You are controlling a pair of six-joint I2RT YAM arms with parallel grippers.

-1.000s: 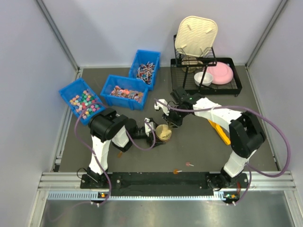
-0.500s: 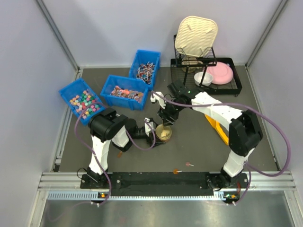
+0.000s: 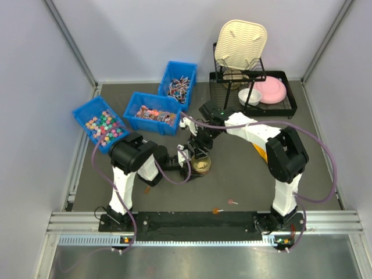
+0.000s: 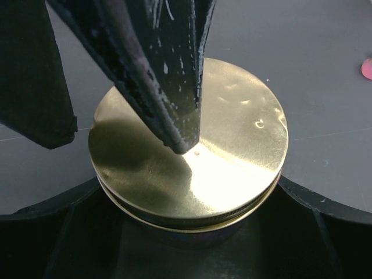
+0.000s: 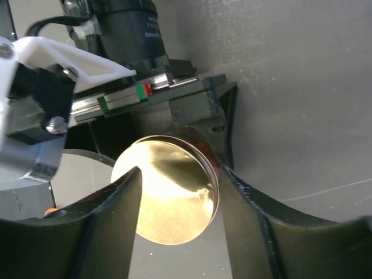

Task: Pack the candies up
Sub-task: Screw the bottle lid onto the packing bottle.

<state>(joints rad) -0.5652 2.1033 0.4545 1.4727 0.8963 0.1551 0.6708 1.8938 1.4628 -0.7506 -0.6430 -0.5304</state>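
Top external: found the candies (image 3: 152, 113) heaped in the middle blue bin (image 3: 129, 113), beyond both pincers and off to their left, well apart from either; saw none in any grip. Found the left pincer (image 3: 192, 167) spread wide yet clamped round the jar (image 3: 203, 165), with it upright on the table (image 3: 244, 180). Found the right pincer (image 5: 179, 177) directly over the gold lid (image 4: 232, 133), fingers parted about halfway and straddling it from above; placed one fingertip (image 4: 185, 142) at or just over the lid's face, but could not settle any pad contact with the rim. Read the lid as seated on the jar, hiding the contents. Judged the coming move to turn on that vertical stack: jar axis upright, lid straight beneath the right pincer, closing line across the lid's width. Judged the right pincer a shade nearer the candies than the left, and the only free one. Noted a small pink stray piece (image 3: 232, 202) on the near side of both pincers, toward the arm bases.
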